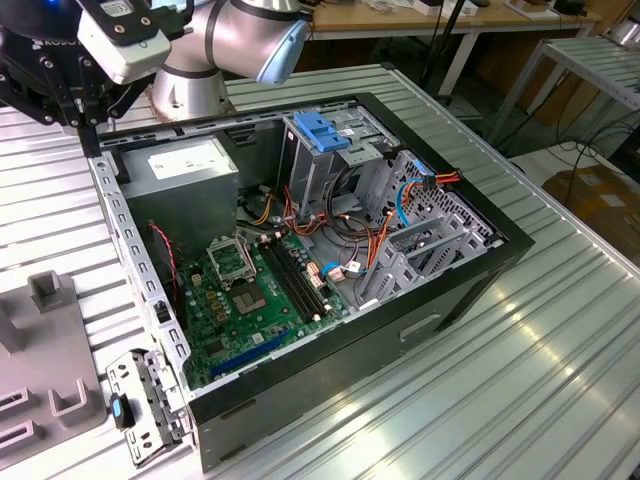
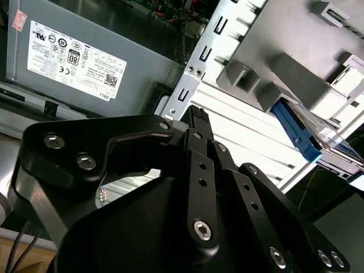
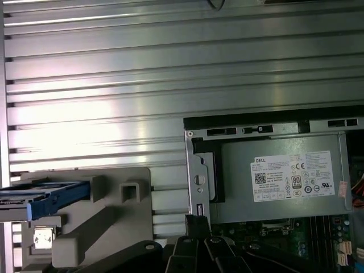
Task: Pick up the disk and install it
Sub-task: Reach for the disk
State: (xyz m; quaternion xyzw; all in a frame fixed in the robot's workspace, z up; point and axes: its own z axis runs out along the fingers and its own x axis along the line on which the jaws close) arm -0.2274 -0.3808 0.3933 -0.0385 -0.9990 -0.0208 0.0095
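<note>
One gripper [image 2: 196, 114], fingers closed on nothing, hovers over the ribbed table [image 3: 114, 85] beside the open computer case [image 1: 400, 330]. The disk [image 3: 45, 193] — silver, in blue rails — sits in a grey holder [image 3: 108, 216]. Reaching it well likely means approaching square to those rails, clear of the holder's posts.

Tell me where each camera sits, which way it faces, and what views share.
Exterior view: off the arm, looking down into the open computer case on the ribbed table; arm and gripper show.
First wrist view: on the wrist, facing the table, power supply and disk in its grey holder; gripper links show.
Second wrist view: on the wrist, looking past the gripper.
Both wrist views share power supply, holder, disk.
</note>
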